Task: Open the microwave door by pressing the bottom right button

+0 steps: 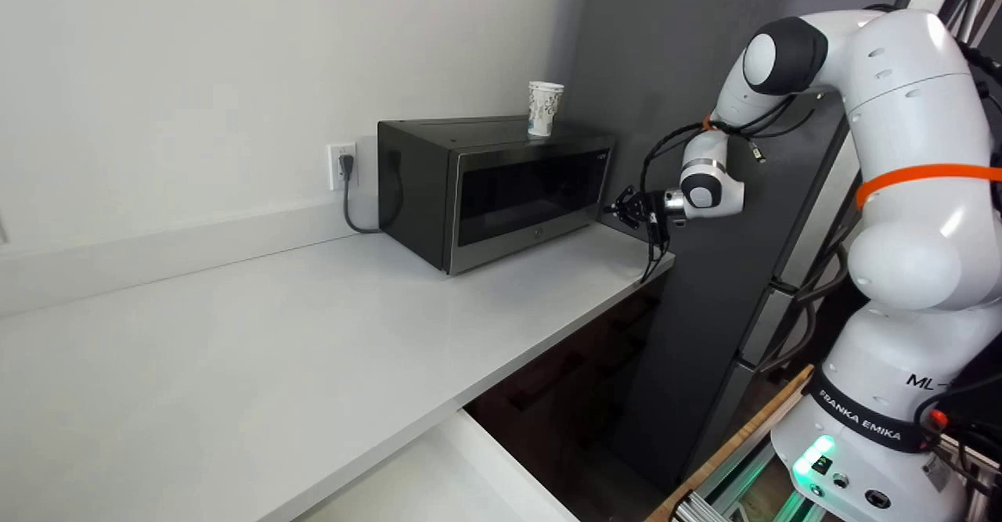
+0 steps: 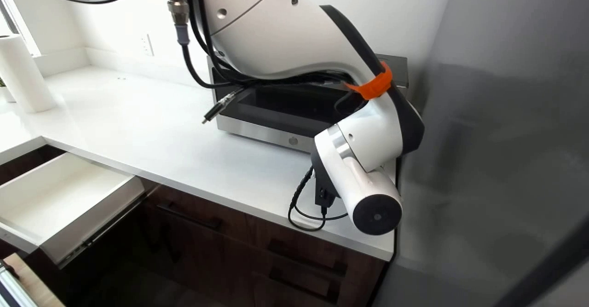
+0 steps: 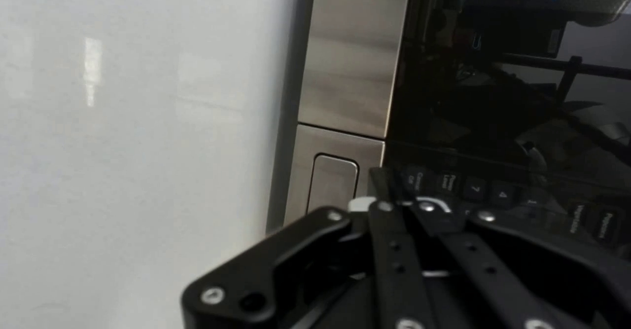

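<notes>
The dark microwave stands on the counter against the wall, and its door is closed. In an exterior view the robot arm partly covers the microwave. In the wrist view the door's metal strip and glossy window lie beside the keypad panel. The rectangular metal button sits below the keypad, partly hidden by the gripper. My gripper is shut and empty, its fingertips together in front of the panel between button and keypad. Contact cannot be told. The gripper also shows at the microwave's right end.
White paper cups stand on top of the microwave. A tall grey refrigerator side rises close to the right of the gripper. The white counter extends left. An open drawer juts out below the counter. Cables hang from the wrist.
</notes>
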